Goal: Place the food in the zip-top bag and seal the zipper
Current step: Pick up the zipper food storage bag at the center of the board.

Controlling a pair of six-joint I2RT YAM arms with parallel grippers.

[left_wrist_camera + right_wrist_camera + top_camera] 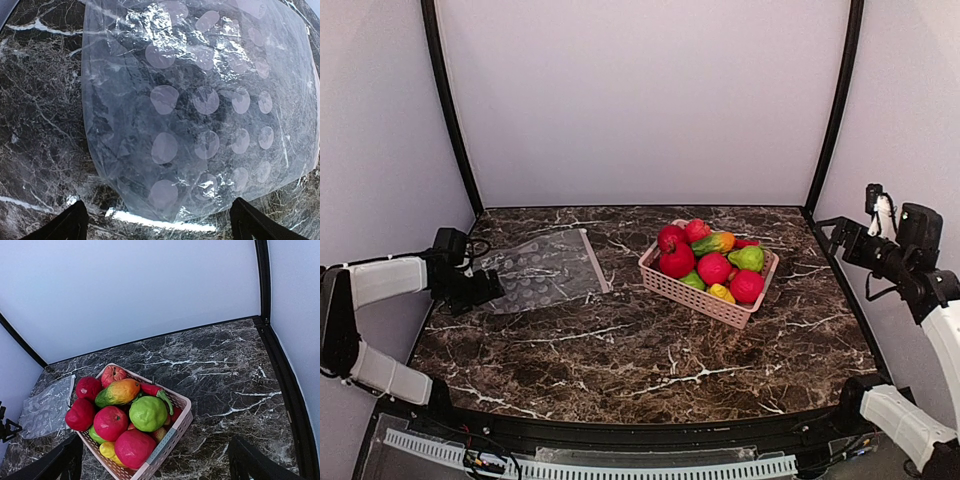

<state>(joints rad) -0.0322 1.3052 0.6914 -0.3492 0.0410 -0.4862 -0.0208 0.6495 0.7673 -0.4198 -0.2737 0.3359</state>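
zipper (596, 262) faint along bag (535, 272) edge; lower food (714, 268) half-hidden in basket (692, 296)

Soft, even, bright light fills all three views, and shadows on the dark bench (650, 350) are faint. In the left wrist view, hard white glints sparkle on the crinkled zip-top bag (200, 115), and its edges bow from lens distortion. The food (111, 422) carries soft highlights and is sharply focused.
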